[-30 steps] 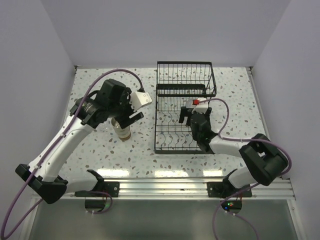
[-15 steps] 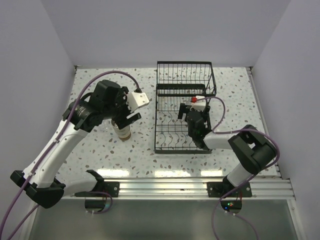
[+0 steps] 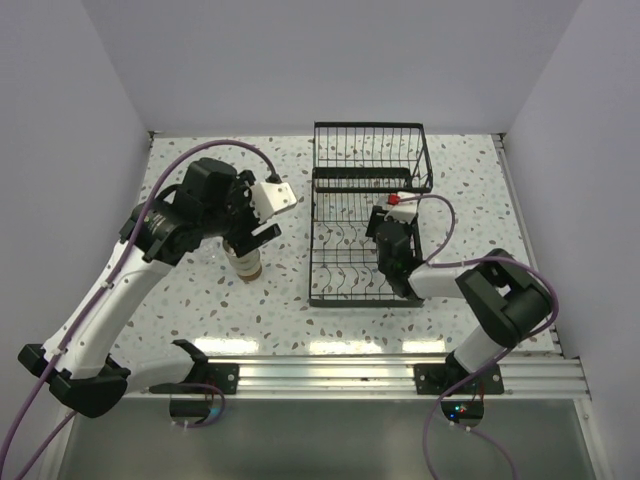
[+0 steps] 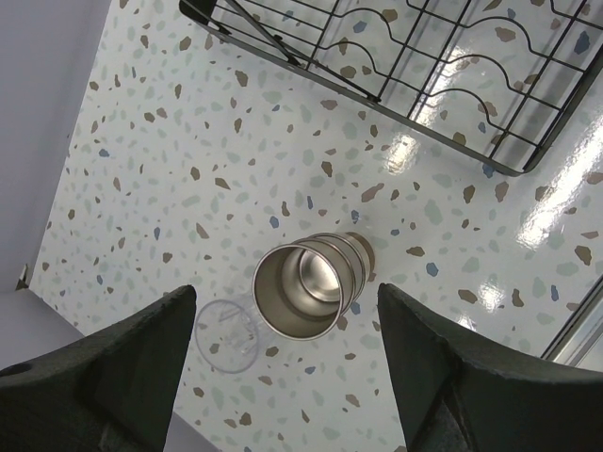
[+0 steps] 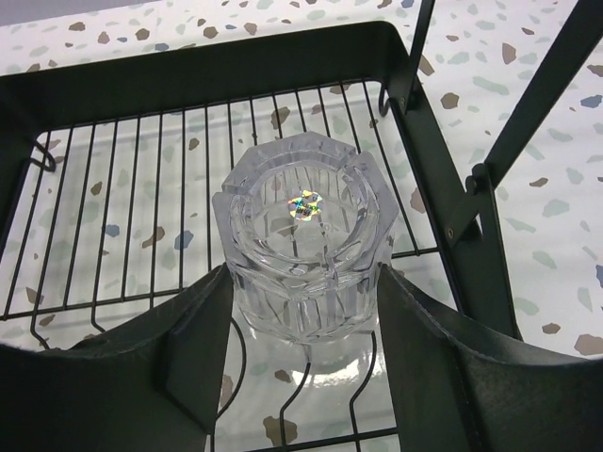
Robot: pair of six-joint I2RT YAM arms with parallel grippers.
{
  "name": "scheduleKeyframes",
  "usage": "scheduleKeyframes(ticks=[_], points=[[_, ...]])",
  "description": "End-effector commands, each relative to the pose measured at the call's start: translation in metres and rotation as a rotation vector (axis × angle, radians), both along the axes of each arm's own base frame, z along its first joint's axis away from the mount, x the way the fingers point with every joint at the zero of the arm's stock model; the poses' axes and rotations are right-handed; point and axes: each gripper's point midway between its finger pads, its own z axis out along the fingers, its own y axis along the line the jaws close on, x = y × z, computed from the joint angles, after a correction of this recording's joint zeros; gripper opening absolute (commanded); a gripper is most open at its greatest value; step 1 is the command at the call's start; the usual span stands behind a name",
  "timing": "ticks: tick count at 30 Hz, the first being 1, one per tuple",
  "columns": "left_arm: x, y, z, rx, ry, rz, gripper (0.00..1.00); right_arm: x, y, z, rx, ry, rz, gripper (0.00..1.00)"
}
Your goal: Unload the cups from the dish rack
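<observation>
Three brown cups (image 4: 306,287) stand stacked upright on the table, shiny grey insides up, with a clear cup (image 4: 226,331) beside them. The stack also shows in the top view (image 3: 244,264). My left gripper (image 4: 285,297) hangs open above the stack, touching nothing. My right gripper (image 5: 301,282) is inside the black wire dish rack (image 5: 188,66), its fingers (image 5: 198,330) pressed on both sides of an upside-down clear faceted cup (image 5: 301,226). In the top view the right gripper (image 3: 380,233) hides that cup in the middle of the rack (image 3: 316,262).
The rack's taller basket section (image 3: 370,160) is at the far end. The rack's corner (image 4: 377,56) lies close to the stacked cups. White walls close off the table on the left, the right and the back.
My left gripper has drawn up and slightly left from the stacked cups. My right gripper has shifted a little toward the far end of the rack around the clear cup.
</observation>
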Motion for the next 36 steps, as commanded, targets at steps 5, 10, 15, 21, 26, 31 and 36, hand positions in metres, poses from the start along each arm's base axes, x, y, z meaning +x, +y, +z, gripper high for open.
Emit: scheduleKeyframes(ticks=[5,10,15,21,26,31,36], points=[[-0.003,-0.002,0.018,-0.038,-0.049,-0.022,0.81,-0.007,0.003,0.022,0.036,-0.032,0.060,0.35],[-0.008,-0.006,0.014,-0.089,-0.036,-0.015,0.81,-0.025,0.019,0.040,0.060,0.000,0.209,0.29],[0.001,-0.012,0.020,-0.212,-0.074,0.072,0.81,-0.049,0.043,0.053,0.081,0.082,0.386,0.24],[0.016,-0.008,0.038,-0.391,-0.077,0.150,0.74,-0.087,0.084,0.083,0.143,0.133,0.692,0.18],[0.024,-0.016,0.025,-0.411,-0.018,0.130,0.72,-0.077,0.055,0.065,0.076,0.208,0.521,0.20],[0.027,-0.019,0.009,-0.392,0.022,0.130,0.71,-0.080,0.059,0.035,0.082,0.247,0.543,0.18],[0.026,-0.018,-0.001,-0.364,0.038,0.120,0.71,-0.077,0.069,0.029,0.096,0.268,0.567,0.18]])
